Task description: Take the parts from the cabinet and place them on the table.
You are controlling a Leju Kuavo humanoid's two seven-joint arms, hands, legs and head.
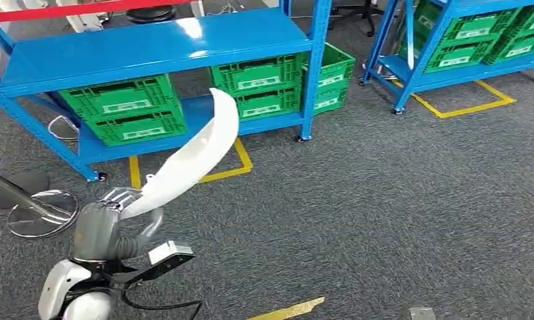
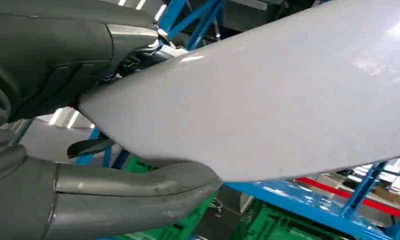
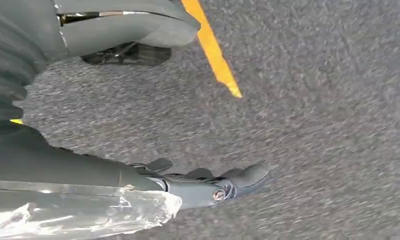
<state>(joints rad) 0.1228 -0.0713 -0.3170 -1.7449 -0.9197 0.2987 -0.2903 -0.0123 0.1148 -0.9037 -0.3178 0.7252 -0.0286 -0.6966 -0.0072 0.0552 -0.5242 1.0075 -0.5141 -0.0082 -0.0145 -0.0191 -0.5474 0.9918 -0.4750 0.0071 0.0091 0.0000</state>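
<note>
Left hand (image 1: 111, 223) is clamped on a long curved white part (image 1: 191, 157), held above the carpet before the blue cabinet (image 1: 151, 47); carrying is underway. Right hand (image 3: 138, 100) hangs with fingers apart. A table must be sought next.

Green crates (image 1: 124, 110) sit on blue shelving (image 1: 151, 47) above grey carpet (image 1: 384, 200).

The head view looks forward and down from high on the robot, across grey carpet (image 1: 384, 200) to a blue shelving rack (image 1: 151, 47) some way ahead. The left wrist view sits close behind the left hand (image 2: 48, 150) — facing the same blue rack (image 2: 307, 205), seen from low down. The right wrist view points down at the carpet (image 3: 312, 125) from close behind the right hand (image 3: 113, 175).
</note>
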